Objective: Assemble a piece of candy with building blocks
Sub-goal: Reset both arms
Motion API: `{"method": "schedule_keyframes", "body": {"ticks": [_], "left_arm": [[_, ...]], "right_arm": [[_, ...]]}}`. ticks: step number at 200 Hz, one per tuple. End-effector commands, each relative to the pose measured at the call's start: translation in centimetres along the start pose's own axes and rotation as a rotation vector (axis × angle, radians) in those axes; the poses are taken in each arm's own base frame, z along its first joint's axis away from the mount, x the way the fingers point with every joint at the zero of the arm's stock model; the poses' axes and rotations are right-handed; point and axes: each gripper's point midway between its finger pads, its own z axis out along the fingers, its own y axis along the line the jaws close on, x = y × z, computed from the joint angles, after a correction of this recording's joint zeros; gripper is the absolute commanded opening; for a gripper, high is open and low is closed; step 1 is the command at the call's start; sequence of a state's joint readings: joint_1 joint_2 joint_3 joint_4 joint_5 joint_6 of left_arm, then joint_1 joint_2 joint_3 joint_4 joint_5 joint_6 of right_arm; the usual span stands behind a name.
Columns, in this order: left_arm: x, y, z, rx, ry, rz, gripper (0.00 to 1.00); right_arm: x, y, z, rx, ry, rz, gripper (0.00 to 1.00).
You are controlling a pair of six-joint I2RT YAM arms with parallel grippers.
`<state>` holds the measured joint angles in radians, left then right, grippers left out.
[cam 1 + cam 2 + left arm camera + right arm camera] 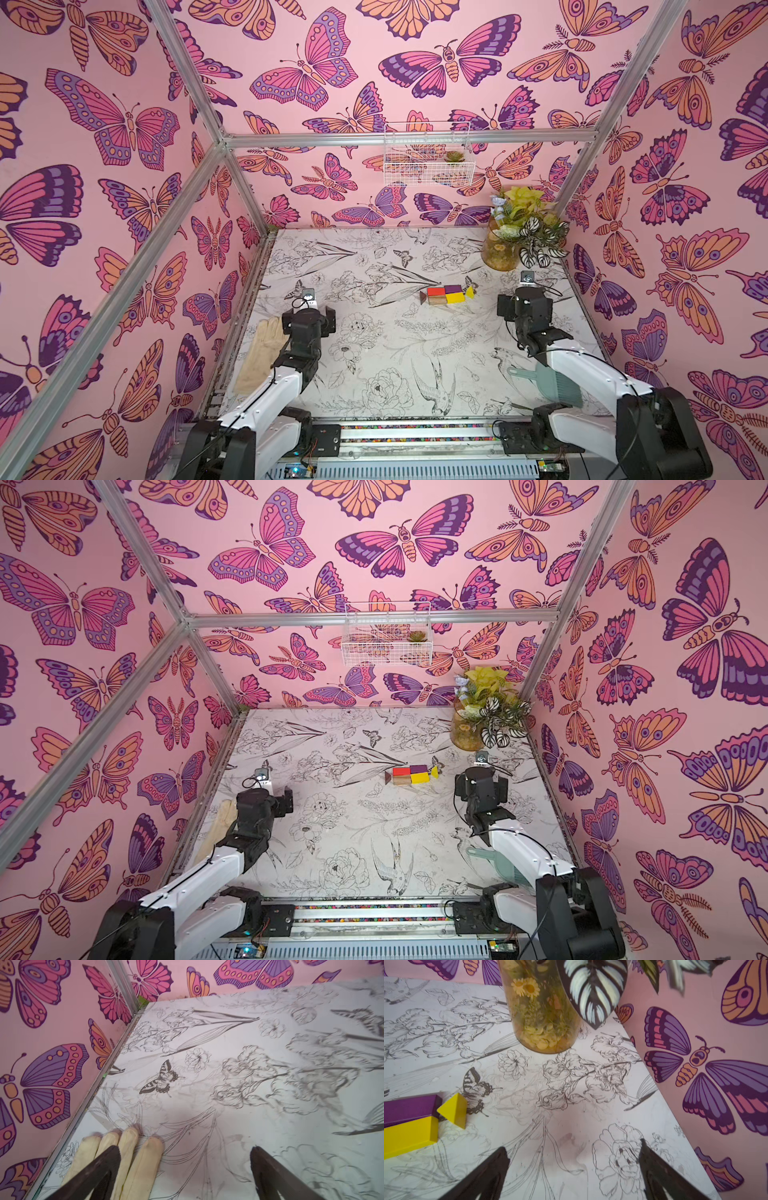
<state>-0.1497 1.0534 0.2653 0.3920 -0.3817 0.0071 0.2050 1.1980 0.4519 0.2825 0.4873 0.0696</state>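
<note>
Now | piece of candy [446,294] | apart from right claw [573,1145] | leftward

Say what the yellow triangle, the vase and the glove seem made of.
The yellow triangle: probably painted wood, smooth satin coat, crisp edges. The vase: clear amber glass or plastic, dried flowers showing through. The glove: soft cream fabric or leather, matte, rounded fingertips.

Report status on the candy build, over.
Left gripper open, empty. Right gripper open, empty. Piece of candy assembled, triangle at each end. Glove and dustpan lie apart from it.
</note>
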Motion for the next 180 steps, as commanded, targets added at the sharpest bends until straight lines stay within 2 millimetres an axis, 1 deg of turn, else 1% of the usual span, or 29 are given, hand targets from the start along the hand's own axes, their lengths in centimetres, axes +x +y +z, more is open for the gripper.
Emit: {"method": "schedule_keyframes", "body": {"ticks": [1, 7, 16, 24, 26, 35, 39, 41, 48, 49, 50, 51, 64, 67, 68, 84, 87, 97, 114, 119, 122, 138, 141, 147, 154, 158, 167, 173, 180], "left_arm": [[-2.0, 0.6, 0.8, 0.009, -0.113, -0.016, 1.00], [-1.7, 0.9, 1.3, 0.005, -0.107, -0.021, 1.00], [-2.2, 1.6, 1.7, -0.015, -0.128, -0.036, 1.00], [-2.2, 1.6, 2.0, -0.009, -0.130, -0.033, 1.00], [-2.8, 1.7, 2.0, -0.008, -0.153, -0.039, 1.00], [-3.3, 1.9, 2.3, -0.003, -0.193, -0.064, 1.00], [-3.6, 2.2, 2.5, -0.006, -0.204, -0.074, 1.00], [-3.1, 2.2, 3.0, -0.011, -0.185, -0.074, 1.00], [-3.1, 2.5, 3.6, -0.027, -0.154, -0.082, 1.00], [-2.6, 2.5, 3.7, -0.026, -0.133, -0.079, 1.00], [-3.1, 2.5, 3.7, -0.025, -0.145, -0.083, 1.00], [-2.5, 2.4, 3.7, -0.020, -0.121, -0.078, 1.00], [-2.1, 1.4, 4.1, 0.036, -0.087, -0.050, 1.00], [-2.3, 1.3, 4.0, 0.042, -0.105, -0.048, 1.00], [-2.8, 1.3, 4.0, 0.042, -0.125, -0.051, 1.00], [-2.4, 1.0, 3.3, 0.067, -0.133, -0.047, 1.00], [-3.4, 1.1, 2.7, 0.073, -0.170, -0.059, 1.00], [-3.5, 0.9, 2.0, 0.099, -0.183, -0.103, 1.00], [-4.5, -0.1, 1.2, 0.169, -0.281, -0.152, 1.00], [-4.4, -0.3, 1.4, 0.177, -0.286, -0.147, 1.00], [-3.5, -0.6, 2.1, 0.182, -0.249, -0.139, 1.00], [-1.3, -1.7, 4.7, 0.202, -0.152, -0.122, 1.00], [-1.2, -1.8, 5.3, 0.201, -0.157, -0.123, 0.99], [-1.8, -1.5, 6.1, 0.170, -0.196, -0.117, 1.00], [-0.4, -1.5, 6.3, 0.170, -0.074, -0.125, 1.00], [-1.3, -1.3, 6.7, 0.159, -0.043, -0.138, 1.00], [-2.6, -1.0, 7.3, 0.140, -0.127, -0.139, 1.00], [-1.8, -1.4, 7.1, 0.162, -0.116, -0.129, 1.00], [-1.7, -1.2, 7.0, 0.156, -0.069, -0.137, 1.00]], "right_arm": [[-2.3, 0.7, 0.8, -0.030, -0.180, 0.055, 0.99], [-1.9, 1.0, 1.3, -0.032, -0.181, 0.046, 0.99], [-2.4, 1.0, 1.8, -0.017, -0.207, 0.032, 0.99], [-2.1, 1.2, 2.3, -0.023, -0.198, 0.019, 0.99], [-2.0, 1.1, 2.5, -0.023, -0.196, 0.026, 0.99], [-1.4, 0.9, 3.4, -0.031, -0.174, 0.052, 0.99], [-1.6, 0.7, 3.8, -0.027, -0.194, 0.070, 0.99], [-1.6, 0.6, 3.8, -0.030, -0.201, 0.074, 0.99], [-1.4, 0.4, 4.1, -0.028, -0.188, 0.082, 0.99], [-1.3, 0.4, 4.1, -0.028, -0.183, 0.082, 0.99], [-1.3, 0.4, 4.2, -0.028, -0.178, 0.082, 0.99], [-1.3, 0.4, 4.2, -0.030, -0.175, 0.081, 0.99], [-1.1, 0.3, 4.4, -0.049, -0.126, 0.089, 0.99], [-1.2, 0.4, 4.5, -0.054, -0.131, 0.092, 0.99], [-1.2, 0.4, 4.5, -0.055, -0.133, 0.094, 0.99], [-0.5, 0.0, 4.8, -0.068, -0.131, 0.129, 0.99], [-0.3, -0.1, 4.9, -0.066, -0.138, 0.135, 0.99], [-0.6, -0.3, 4.9, -0.060, -0.207, 0.151, 0.99], [0.1, -0.3, 5.0, -0.061, -0.126, 0.138, 0.99], [-0.2, -0.3, 5.0, -0.059, -0.148, 0.143, 0.99], [-0.3, -0.4, 5.0, -0.057, -0.160, 0.145, 0.99], [-0.3, -0.3, 5.0, -0.057, -0.176, 0.146, 0.99], [-0.2, -0.4, 5.0, -0.057, -0.171, 0.146, 0.99], [-0.2, -0.4, 5.0, -0.057, -0.159, 0.145, 0.99], [-0.1, -0.3, 5.0, -0.060, -0.141, 0.141, 0.99], [0.0, -0.3, 5.0, -0.061, -0.137, 0.141, 0.99], [-0.2, -0.4, 4.9, -0.057, -0.157, 0.142, 0.99], [-0.1, -0.3, 5.0, -0.059, -0.155, 0.143, 0.99], [-0.1, -0.3, 5.0, -0.060, -0.150, 0.143, 0.99]]}}
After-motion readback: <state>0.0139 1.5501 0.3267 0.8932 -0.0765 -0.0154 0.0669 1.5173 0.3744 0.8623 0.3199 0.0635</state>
